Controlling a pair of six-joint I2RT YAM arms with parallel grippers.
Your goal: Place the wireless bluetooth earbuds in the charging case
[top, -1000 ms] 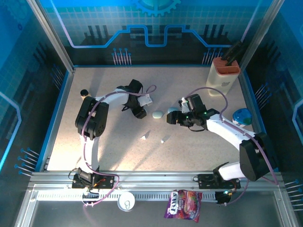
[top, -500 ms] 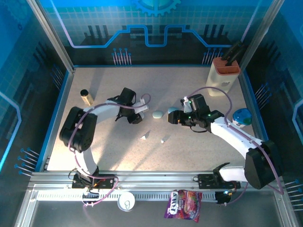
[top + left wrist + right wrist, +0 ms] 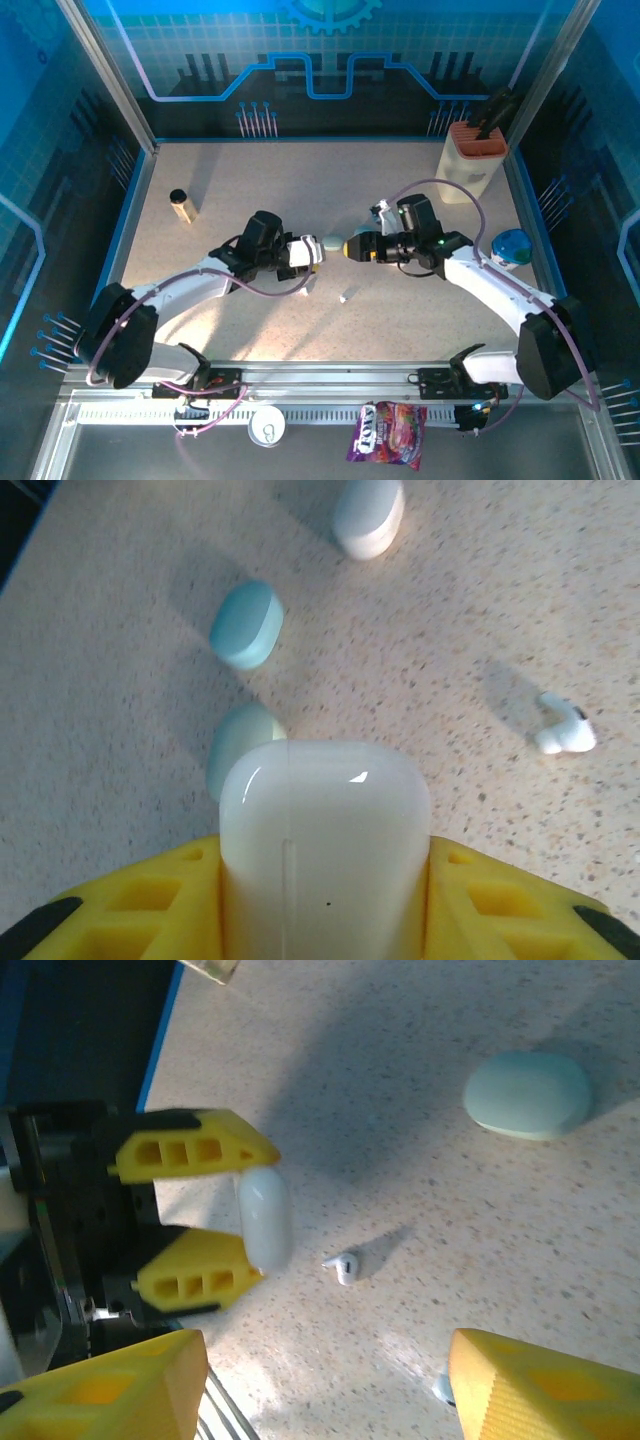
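L gripper [image 3: 262,1210] clamped on white charging case [image 3: 325,830], mid-table [image 3: 250,180]. R gripper [image 3: 328,1360] faces it, jaws wide, nothing between. Two earbuds lie loose on the surface just beside the held case; teal case [image 3: 527,1095] sits nearer still.

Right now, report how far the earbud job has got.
Done: nothing seated yet. In hand: the left gripper is shut on the glossy white rounded charging case, which looks closed. The right gripper hangs open and empty above the speckled table. Left: two small white stemmed earbuds lie loose on the table; they have to be picked up, the case opened, the earbuds put in.
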